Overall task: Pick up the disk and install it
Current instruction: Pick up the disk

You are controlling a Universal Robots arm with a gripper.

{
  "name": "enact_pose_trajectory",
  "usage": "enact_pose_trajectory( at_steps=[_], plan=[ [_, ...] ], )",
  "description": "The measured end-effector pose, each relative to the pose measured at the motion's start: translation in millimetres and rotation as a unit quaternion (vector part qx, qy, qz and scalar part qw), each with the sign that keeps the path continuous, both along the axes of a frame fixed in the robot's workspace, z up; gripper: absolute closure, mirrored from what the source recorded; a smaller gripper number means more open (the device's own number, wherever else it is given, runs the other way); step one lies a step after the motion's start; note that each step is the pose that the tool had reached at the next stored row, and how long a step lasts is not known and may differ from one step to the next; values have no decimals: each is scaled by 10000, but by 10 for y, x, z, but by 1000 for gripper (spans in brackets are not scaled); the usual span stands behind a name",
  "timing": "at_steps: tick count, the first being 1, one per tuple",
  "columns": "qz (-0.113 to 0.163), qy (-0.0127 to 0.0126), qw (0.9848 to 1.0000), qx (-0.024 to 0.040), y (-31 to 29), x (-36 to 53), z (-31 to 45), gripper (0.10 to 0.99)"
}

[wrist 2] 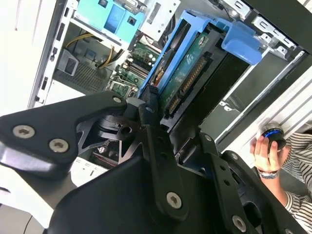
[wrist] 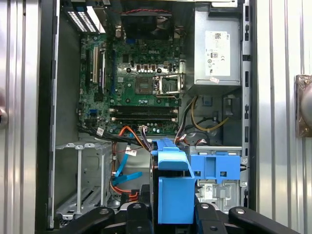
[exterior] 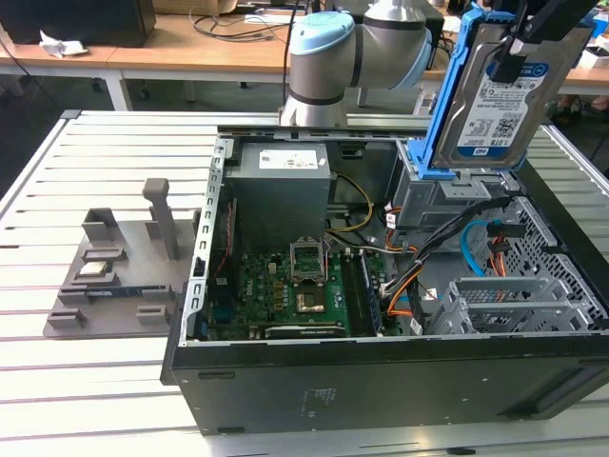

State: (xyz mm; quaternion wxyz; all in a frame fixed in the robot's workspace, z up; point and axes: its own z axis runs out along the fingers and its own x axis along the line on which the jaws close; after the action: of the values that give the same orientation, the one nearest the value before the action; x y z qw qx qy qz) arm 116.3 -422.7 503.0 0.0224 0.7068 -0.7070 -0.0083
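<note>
The disk (exterior: 500,95) is a silver hard drive with a blue-and-white label in a blue carrier bracket. It hangs upright in the air above the far right corner of the open computer case (exterior: 381,381). My gripper (exterior: 519,43) is shut on its upper end. In the second wrist view the disk (wrist 2: 187,73) shows its green circuit-board side between the black fingers (wrist 2: 151,105). In the first wrist view the disk (wrist: 173,190) appears edge-on as a blue bracket, with my gripper (wrist: 171,210) around it. It sits just above the blue latch with grey cage (wrist: 217,168).
The blue latch and cage (exterior: 447,181) sit below the disk. Orange and blue cables (exterior: 476,252) lie beside a perforated metal cage (exterior: 504,305). The case also holds a motherboard (exterior: 285,286) and power supply (exterior: 281,181). A grey fixture (exterior: 114,267) lies at the exterior view's left. A person's hand (wrist 2: 268,146) is nearby.
</note>
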Motion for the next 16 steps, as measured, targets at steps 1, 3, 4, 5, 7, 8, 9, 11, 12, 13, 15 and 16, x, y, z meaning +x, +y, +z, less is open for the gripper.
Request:
enact_pose_trajectory(
  at_steps=[1,3,4,5,7,8,9,11,12,13,15,16],
  plan=[
    [0,0,10000,0,-26,0,-1,722],
    [0,0,10000,0,-58,0,-1,722],
    [0,0,10000,0,-72,0,-1,722],
    [0,0,10000,0,-87,0,-1,722],
    [0,0,10000,0,-129,0,-2,722],
    [0,0,10000,0,-145,0,-2,722],
    [0,0,10000,0,-168,0,-2,722],
    [0,0,10000,0,-214,0,-2,722],
    [0,0,10000,0,-231,0,-3,722],
    [0,0,10000,0,-261,0,-3,722],
    [0,0,10000,0,-307,0,-4,722],
    [0,0,10000,0,-324,0,-4,722]
  ],
)
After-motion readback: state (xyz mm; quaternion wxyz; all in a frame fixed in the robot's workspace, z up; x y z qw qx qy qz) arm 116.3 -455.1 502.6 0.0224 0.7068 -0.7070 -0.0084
